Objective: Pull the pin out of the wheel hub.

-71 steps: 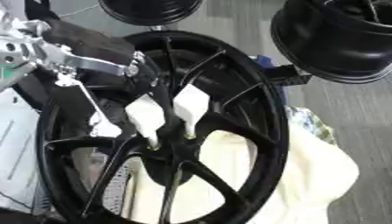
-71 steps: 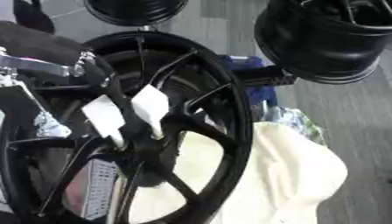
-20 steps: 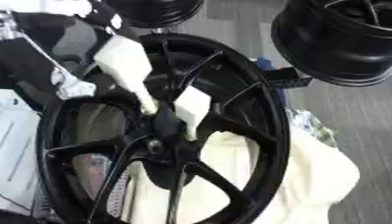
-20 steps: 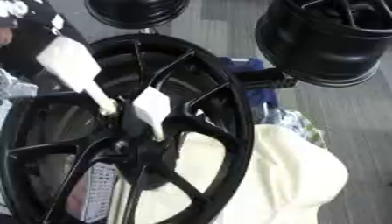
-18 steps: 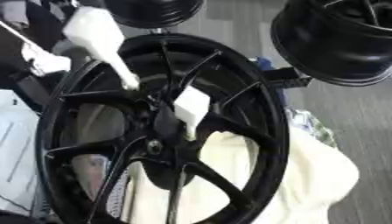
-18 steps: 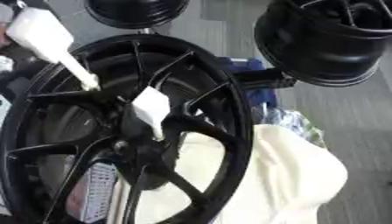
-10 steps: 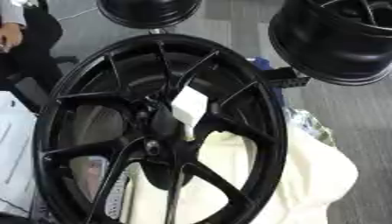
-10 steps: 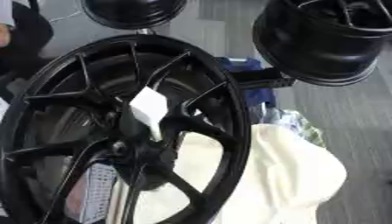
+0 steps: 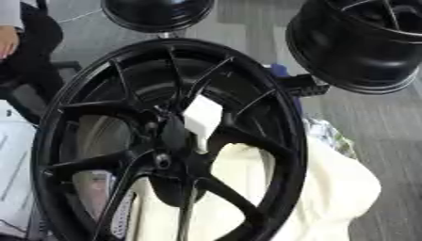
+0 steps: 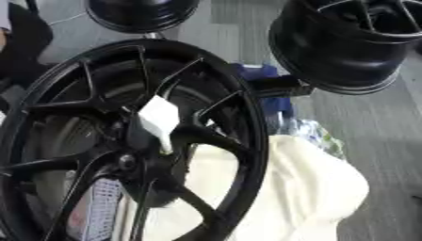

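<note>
Glossy black wheel hub [image 9: 272, 141], white pin [image 9: 202, 117] at its centre, cream cloth [image 9: 329, 188] behind.

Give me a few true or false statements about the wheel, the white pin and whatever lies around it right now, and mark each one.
1. One white pin sits at the hub of the black wheel. True.
2. A robot hand is curled round that pin. False: no robot hand shows in either view.
3. A cream cloth lies behind the wheel's lower right. True.
4. The wheel is silver. False: it is black.
5. Another black wheel stands at the upper right. True.
</note>
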